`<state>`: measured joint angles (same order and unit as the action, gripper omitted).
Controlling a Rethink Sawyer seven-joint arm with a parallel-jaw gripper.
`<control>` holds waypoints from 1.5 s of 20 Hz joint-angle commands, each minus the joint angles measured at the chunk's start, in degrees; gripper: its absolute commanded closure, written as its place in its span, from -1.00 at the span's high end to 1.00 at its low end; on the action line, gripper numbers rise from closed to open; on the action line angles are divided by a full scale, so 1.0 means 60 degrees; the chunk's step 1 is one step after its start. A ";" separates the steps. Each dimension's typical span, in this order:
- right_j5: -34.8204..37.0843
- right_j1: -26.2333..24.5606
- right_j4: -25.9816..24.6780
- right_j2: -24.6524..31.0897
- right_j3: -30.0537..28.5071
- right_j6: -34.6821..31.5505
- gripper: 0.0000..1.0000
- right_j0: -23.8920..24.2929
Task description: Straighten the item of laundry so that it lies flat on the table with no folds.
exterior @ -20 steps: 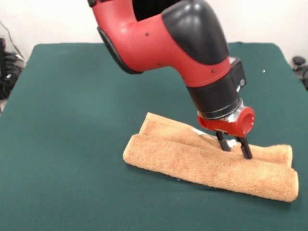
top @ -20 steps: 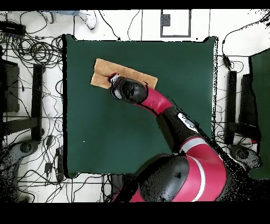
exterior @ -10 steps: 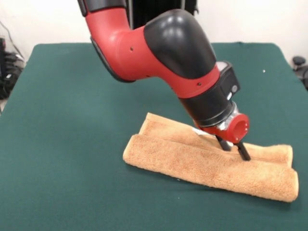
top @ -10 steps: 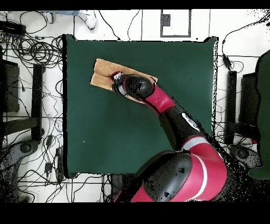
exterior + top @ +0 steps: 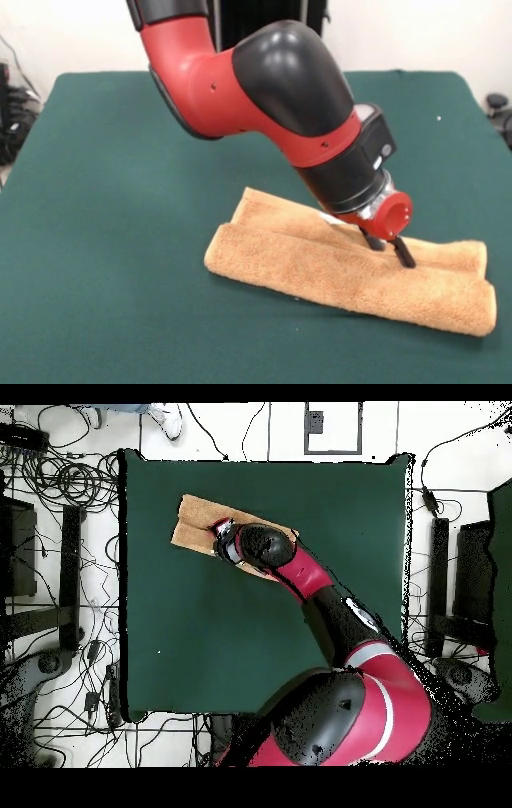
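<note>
I am seeing the towel lying on the table, toward the near right in the front view, folded into two long rolls lying side by side. The gripper is reaching down into the crease between them, right of the towel's middle.

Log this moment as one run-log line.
task: flatten towel | orange-tan terry-cloth towel: folded double | gripper: tips at central crease, open | dark green felt table

Front camera close and low across table, overhead camera high, both sharing towel
</note>
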<state>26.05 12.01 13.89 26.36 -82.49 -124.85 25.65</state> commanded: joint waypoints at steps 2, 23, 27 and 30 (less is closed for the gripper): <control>0.1559 -0.1007 0.0706 0.0267 -0.1574 -0.1529 1.00 -0.0622; 0.1665 -0.0485 0.2045 0.0775 -0.3204 -0.1741 1.00 -0.0548; 0.1921 -0.0701 0.2110 0.0541 -0.2754 -0.1639 1.00 -0.0644; 0.1851 -0.0693 0.2139 0.0537 -0.2789 -0.1646 1.00 -0.0657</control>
<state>31.91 10.40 22.94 26.39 -94.58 -124.85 24.58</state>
